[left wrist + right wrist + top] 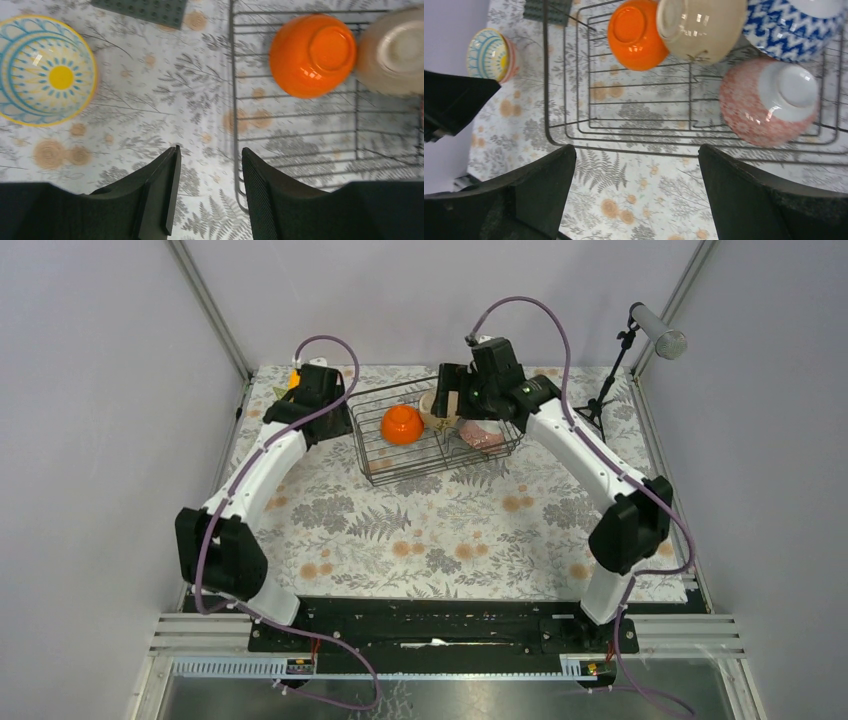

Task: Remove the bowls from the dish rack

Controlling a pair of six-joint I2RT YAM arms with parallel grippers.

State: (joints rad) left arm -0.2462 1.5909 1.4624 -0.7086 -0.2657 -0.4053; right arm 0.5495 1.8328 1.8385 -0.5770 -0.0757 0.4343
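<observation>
Inside dish rack point(634, 142): orange bowl point(636, 35), beige bowl point(701, 30), pink bowl point(769, 102), upturned.

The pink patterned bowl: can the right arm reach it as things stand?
Probably yes. The right gripper is open above the dish rack, and the pink patterned bowl lies uncovered, base up.

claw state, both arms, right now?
Left claw: open, holding nothing.
Right claw: wide open, holding nothing.
</observation>
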